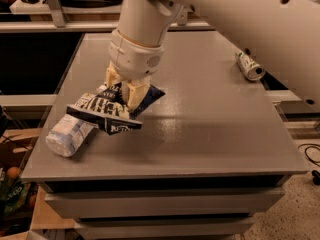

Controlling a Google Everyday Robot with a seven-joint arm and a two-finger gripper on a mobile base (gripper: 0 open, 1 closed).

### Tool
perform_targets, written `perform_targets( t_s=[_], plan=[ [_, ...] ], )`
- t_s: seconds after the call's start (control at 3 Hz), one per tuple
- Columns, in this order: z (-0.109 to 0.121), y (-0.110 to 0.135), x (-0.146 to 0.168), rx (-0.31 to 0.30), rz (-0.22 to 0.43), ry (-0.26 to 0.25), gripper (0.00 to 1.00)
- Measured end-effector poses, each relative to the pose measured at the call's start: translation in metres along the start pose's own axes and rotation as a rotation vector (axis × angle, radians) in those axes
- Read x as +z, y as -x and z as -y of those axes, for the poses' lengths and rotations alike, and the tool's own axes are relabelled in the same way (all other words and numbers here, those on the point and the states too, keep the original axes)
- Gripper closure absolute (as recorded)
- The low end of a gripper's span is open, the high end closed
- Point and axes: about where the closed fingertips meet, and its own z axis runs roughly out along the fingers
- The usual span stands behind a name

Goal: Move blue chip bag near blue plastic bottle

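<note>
Presently gripper (125, 91) above table (210, 119), jaws clamped on blue chip bag (106, 113), overlapping blue plastic bottle (67, 135)

The bag (107, 111), dark navy and crinkled with white lettering and white edges, was held off the table (210, 129) over its left half, tilted with the left end lowest. The gripper (127, 91) stood directly above it, jaws closed on its upper middle. The bottle (70, 134), pale blue with a white label, lay on its side at the table's front-left corner, its far end hidden behind the bag's low end.
</note>
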Motion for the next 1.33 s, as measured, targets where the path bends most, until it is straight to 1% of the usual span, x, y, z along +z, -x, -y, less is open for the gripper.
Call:
perform_targets(
  t_s=[0.33, 0.67, 1.33],
  plan=[
    [0.005, 0.0064, 0.0059, -0.029, 0.008, 0.009, 1.0],
    [0.0078, 0.0092, 0.0087, -0.037, 0.011, 0.013, 0.85],
    [0.0111, 0.0081, 0.0086, -0.043, 0.015, 0.021, 0.37]
  ],
)
